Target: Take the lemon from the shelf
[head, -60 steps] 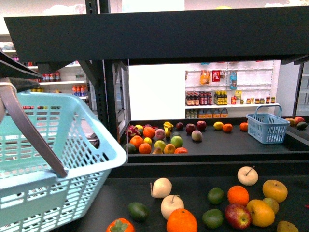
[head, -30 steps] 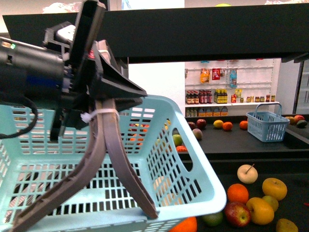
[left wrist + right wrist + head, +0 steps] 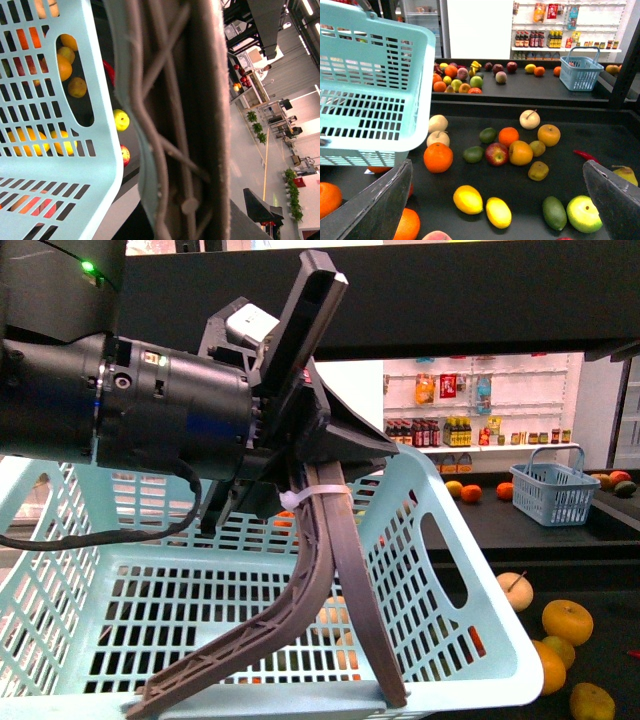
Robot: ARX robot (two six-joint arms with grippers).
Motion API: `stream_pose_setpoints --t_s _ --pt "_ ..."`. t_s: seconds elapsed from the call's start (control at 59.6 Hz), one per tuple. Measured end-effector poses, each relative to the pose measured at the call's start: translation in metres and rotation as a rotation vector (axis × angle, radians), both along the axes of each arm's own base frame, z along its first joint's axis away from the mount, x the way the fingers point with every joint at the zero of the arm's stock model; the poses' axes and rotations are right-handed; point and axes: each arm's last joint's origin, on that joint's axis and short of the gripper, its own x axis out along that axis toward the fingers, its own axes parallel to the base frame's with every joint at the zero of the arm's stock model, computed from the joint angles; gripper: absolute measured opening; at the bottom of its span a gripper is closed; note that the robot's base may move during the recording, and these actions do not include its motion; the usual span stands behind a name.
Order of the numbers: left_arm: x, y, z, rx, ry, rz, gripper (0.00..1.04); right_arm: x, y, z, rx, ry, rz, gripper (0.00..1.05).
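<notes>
**Operator:** What is on my left arm?

**Stock clerk:** Item one, your left gripper (image 3: 318, 468). Its jaws are clamped on the grey-brown handles (image 3: 345, 570) of the pale blue basket (image 3: 455, 625). A white tie (image 3: 318, 495) binds the handles together. The basket hangs from the gripper and fills most of the front view. Your left wrist view shows mostly handle and basket wall, close up.

**Operator:** And the right arm?

**Stock clerk:** Item two, your right gripper (image 3: 497, 167). Its fingers (image 3: 375, 205) are spread wide and hold nothing. It sits off to one side of the basket and does not touch it.

**Operator:** Where is the lemon?

**Stock clerk:** Item three, the lemon (image 3: 498, 212). It is bright yellow and oval, and lies on a black tray of the shelf (image 3: 600, 142), outside the basket and apart from it. Two fruits lie between the basket and the lemon. An orange (image 3: 438, 157) is near the basket's lower corner, and a second yellow oval fruit (image 3: 468, 199) is just beside the lemon. Your right wrist view shows the lemon between your spread fingers, touched by neither.

**Operator:** Anything else on the shelf?

**Stock clerk:** Item four, sundries. A red apple (image 3: 496, 153) lies on the same tray, farther from the basket than the orange. A small blue basket (image 3: 578, 70) stands on the rear tray, well beyond the pale blue basket.
</notes>
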Motion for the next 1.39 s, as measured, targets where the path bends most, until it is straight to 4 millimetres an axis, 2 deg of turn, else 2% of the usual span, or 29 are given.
stream_pose_setpoints --t_s 0.067,0.151,0.252,0.369,0.453,0.554,0.672,0.772,0.907,1.142,1.394 --pt "0.002 -0.002 -0.003 0.012 0.008 0.011 0.11 0.0 0.0 0.0 0.0 0.0 0.0 1.02" --pt "0.005 -0.003 -0.006 0.021 0.015 0.019 0.11 0.004 -0.001 -0.003 -0.098 0.082 -0.235 1.02" --pt "0.006 -0.002 -0.007 0.027 0.012 0.035 0.11 0.014 -0.008 -0.007 -0.14 0.25 -0.327 1.02" --pt "0.006 -0.002 -0.006 0.029 0.006 0.034 0.11 0.036 -0.025 -0.001 -0.123 0.349 -0.279 1.02" --pt "0.006 -0.002 -0.006 0.029 0.005 0.033 0.11 0.06 -0.044 0.006 -0.115 0.377 -0.233 1.02" --pt "0.006 -0.002 -0.006 0.028 0.005 0.032 0.11 0.095 -0.067 0.002 -0.138 0.415 -0.185 1.02" --pt "0.006 -0.002 -0.006 0.027 0.006 0.029 0.11 0.142 -0.086 -0.023 -0.162 0.499 -0.07 1.02" --pt "0.006 -0.002 -0.006 0.029 0.003 0.031 0.11 0.181 -0.095 -0.064 -0.18 0.609 0.089 1.02" --pt "0.006 -0.002 -0.006 0.03 0.001 0.03 0.11 0.213 -0.099 -0.099 -0.233 0.684 0.192 1.02" --pt "0.006 -0.002 -0.006 0.03 0.002 0.031 0.11 0.254 -0.1 -0.142 -0.342 0.675 0.351 1.02" --pt "0.006 -0.002 -0.006 0.029 0.002 0.03 0.11 0.278 -0.096 -0.18 -0.43 0.685 0.445 1.02"
